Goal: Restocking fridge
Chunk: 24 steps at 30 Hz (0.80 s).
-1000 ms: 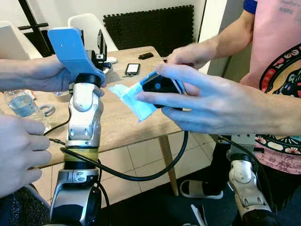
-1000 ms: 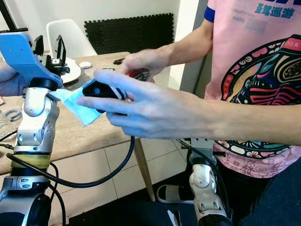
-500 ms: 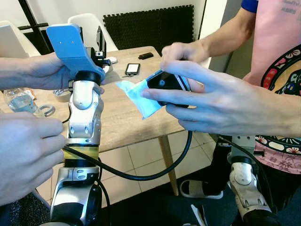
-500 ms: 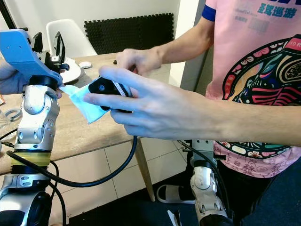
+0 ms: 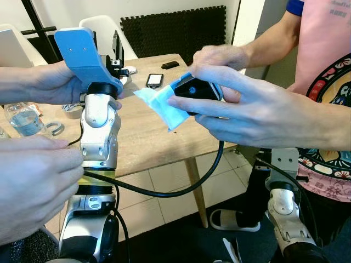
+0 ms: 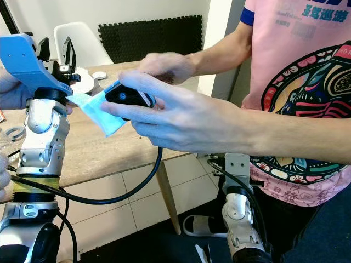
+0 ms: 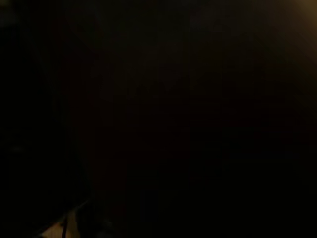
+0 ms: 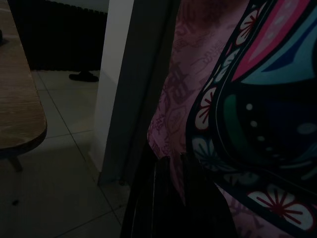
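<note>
Blue is the colour of the plate [image 5: 82, 52] on top of the raised left arm [image 5: 98, 137], and a person's hand [image 5: 52, 85] holds it from behind. Another person's hand [image 5: 258, 109] holds a small black device [image 5: 194, 90] against a pale blue cloth [image 5: 159, 104], it seems for cleaning, and a black cable [image 5: 181, 189] hangs from it. A third hand [image 5: 33, 186] is low beside the left arm. The right arm [image 5: 285, 208] hangs idle near a pink shirt [image 6: 307, 82].

About both pincers I cannot tell if they are wide or narrow. The left wrist view is almost black.

A wooden table [image 5: 137, 142] carries a phone [image 5: 154, 80] and a bottle [image 5: 22, 118]. I see no fridge and no goods for it, so I judge the restocking is not started; all of it is left.
</note>
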Available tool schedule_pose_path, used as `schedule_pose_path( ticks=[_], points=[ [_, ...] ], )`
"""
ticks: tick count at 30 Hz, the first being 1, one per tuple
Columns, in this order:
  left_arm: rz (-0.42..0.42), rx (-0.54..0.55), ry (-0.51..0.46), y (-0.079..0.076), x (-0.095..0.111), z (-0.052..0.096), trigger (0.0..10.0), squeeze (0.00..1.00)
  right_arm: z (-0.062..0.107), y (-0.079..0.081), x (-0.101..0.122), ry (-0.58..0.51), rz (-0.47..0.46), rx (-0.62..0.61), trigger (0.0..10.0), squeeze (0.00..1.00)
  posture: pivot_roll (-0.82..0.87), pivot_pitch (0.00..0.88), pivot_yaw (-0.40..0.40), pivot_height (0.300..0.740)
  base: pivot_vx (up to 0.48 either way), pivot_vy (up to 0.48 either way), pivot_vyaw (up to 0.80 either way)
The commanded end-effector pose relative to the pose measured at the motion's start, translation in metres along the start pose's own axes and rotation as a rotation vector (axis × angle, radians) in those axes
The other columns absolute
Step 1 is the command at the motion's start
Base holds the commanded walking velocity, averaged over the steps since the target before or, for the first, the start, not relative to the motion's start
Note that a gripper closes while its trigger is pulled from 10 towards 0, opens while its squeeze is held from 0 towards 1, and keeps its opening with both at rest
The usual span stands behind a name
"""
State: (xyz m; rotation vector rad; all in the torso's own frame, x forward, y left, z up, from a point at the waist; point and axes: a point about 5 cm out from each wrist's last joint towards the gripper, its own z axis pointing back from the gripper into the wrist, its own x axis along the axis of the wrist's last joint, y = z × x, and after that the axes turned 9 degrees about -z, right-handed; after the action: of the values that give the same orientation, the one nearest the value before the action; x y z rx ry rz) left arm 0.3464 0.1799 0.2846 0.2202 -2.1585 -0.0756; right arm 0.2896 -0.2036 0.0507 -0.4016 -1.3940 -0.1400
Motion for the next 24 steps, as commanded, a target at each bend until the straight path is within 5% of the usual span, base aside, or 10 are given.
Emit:
schedule_pose_path(
  ticks=[1,24],
  points=[
    [-0.022,-0.012,0.015,-0.001,-0.0028,0.0009,10.0,0.0,-0.0018,-0.0035,-0.0024,0.009,-0.008,-0.016,10.0,0.0,-0.01,0.0,0.004,0.74,0.0,0.0,0.0],
    [-0.024,-0.02,0.009,-0.0011,-0.0017,-0.0001,10.0,0.0,-0.0021,-0.0019,-0.0067,0.02,-0.008,-0.015,10.0,0.0,-0.01,0.0,0.008,0.74,0.0,0.0,0.0]
  ],
)
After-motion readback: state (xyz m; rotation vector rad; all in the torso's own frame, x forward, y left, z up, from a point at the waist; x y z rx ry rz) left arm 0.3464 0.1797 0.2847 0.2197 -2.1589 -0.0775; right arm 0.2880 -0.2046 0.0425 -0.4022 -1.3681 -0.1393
